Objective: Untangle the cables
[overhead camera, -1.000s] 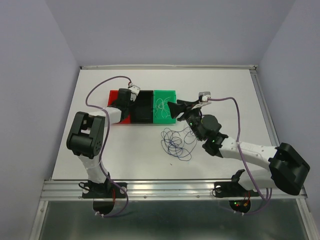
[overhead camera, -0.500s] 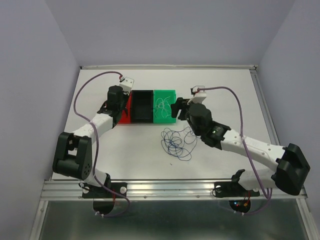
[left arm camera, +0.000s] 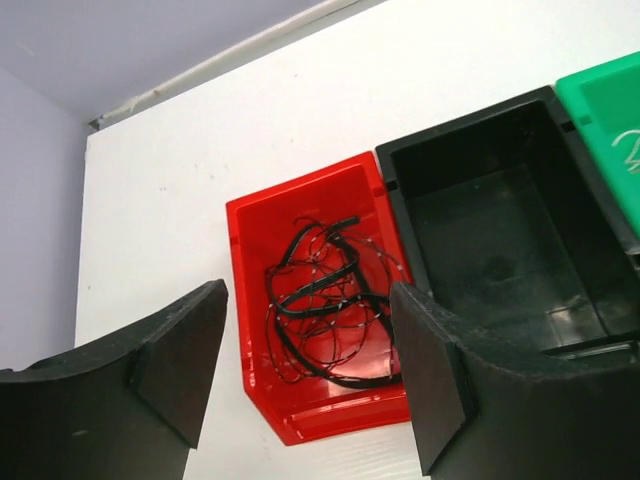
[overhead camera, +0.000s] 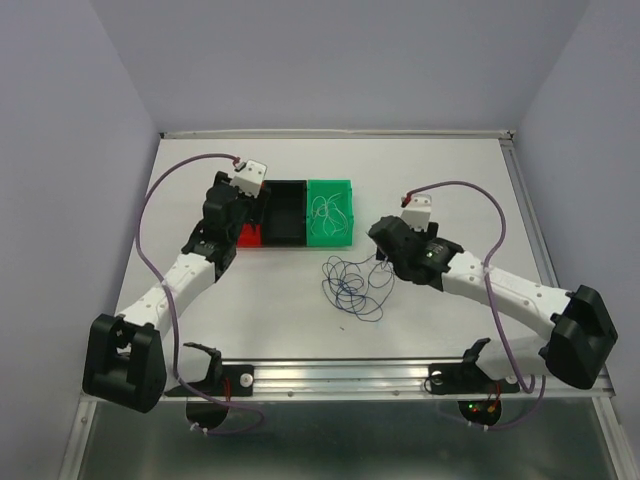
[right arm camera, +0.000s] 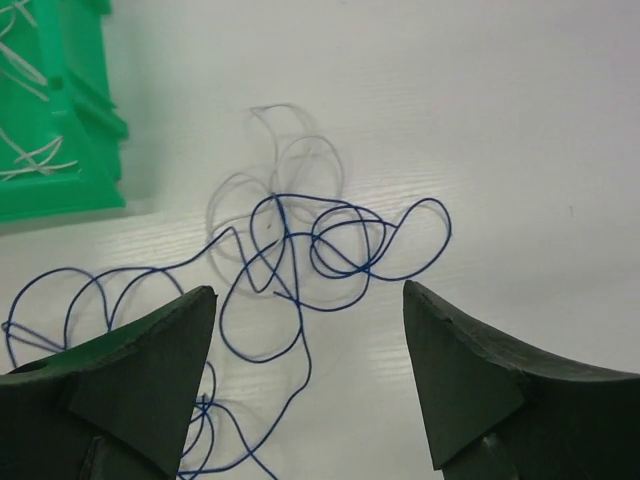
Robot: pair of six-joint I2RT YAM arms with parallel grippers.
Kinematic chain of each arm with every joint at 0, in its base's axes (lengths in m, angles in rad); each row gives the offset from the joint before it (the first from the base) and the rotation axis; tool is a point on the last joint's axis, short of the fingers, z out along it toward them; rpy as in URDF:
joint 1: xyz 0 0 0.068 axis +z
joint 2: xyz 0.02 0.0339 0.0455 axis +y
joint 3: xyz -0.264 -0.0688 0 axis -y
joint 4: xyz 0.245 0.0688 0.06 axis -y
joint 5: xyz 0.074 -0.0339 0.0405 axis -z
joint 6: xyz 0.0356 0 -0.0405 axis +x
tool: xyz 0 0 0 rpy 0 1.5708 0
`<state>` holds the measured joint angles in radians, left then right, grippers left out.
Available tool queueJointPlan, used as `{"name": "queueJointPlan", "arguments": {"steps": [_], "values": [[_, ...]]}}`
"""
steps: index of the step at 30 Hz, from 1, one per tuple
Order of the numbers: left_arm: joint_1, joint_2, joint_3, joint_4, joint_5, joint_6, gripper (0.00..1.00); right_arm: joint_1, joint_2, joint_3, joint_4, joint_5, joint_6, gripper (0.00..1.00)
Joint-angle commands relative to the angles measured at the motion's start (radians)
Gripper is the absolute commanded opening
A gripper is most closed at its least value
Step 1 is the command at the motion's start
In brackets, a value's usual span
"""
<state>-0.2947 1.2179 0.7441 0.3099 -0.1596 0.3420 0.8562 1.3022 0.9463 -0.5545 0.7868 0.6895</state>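
Cables (overhead camera: 352, 285) were seen in three places: thin black wire (left arm camera: 330, 300) coiled in the red plastic bin (left arm camera: 250, 240) beneath the released left end effector (left arm camera: 305, 370), thin white wire (overhead camera: 328, 208) in the green plastic bin (overhead camera: 330, 183), and looped dark blue wire (right arm camera: 283, 235) on the white counter (right arm camera: 520, 120) beneath the released, empty right end effector (right arm camera: 310, 375).

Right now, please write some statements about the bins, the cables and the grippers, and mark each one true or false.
1. The black cable lies in the red bin. True.
2. The black bin holds a white cable. False: it is empty; the white cable is in the green bin.
3. The blue cable lies on the table. True.
4. The right gripper grips the blue cable. False: it is open and holds nothing.
5. The left gripper is shut. False: it is open.
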Motion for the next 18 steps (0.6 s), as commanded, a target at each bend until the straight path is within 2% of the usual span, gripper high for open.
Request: {"name": "queueJointPlan", "arguments": {"steps": [1,2,5,10,15,18], "values": [[-0.032,-0.052,-0.034,0.054,0.022,0.006,0.78,-0.121,-0.024,0.008,-0.085,0.026,0.048,0.78],[-0.038,-0.055,-0.04,0.058,0.032,0.006,0.79,-0.187,-0.021,-0.016,-0.038,-0.027,-0.002,0.76],[-0.049,-0.072,-0.054,0.069,0.029,0.008,0.79,-0.252,-0.021,-0.078,0.134,-0.167,-0.135,0.75],[-0.057,-0.095,-0.066,0.08,0.023,0.012,0.79,-0.256,0.005,-0.09,0.254,-0.357,-0.223,0.75],[-0.06,-0.116,-0.086,0.098,0.015,0.02,0.79,-0.272,0.046,-0.067,0.294,-0.328,-0.228,0.75],[-0.061,-0.124,-0.092,0.101,0.015,0.02,0.79,-0.293,0.11,-0.046,0.298,-0.301,-0.226,0.7]]}}
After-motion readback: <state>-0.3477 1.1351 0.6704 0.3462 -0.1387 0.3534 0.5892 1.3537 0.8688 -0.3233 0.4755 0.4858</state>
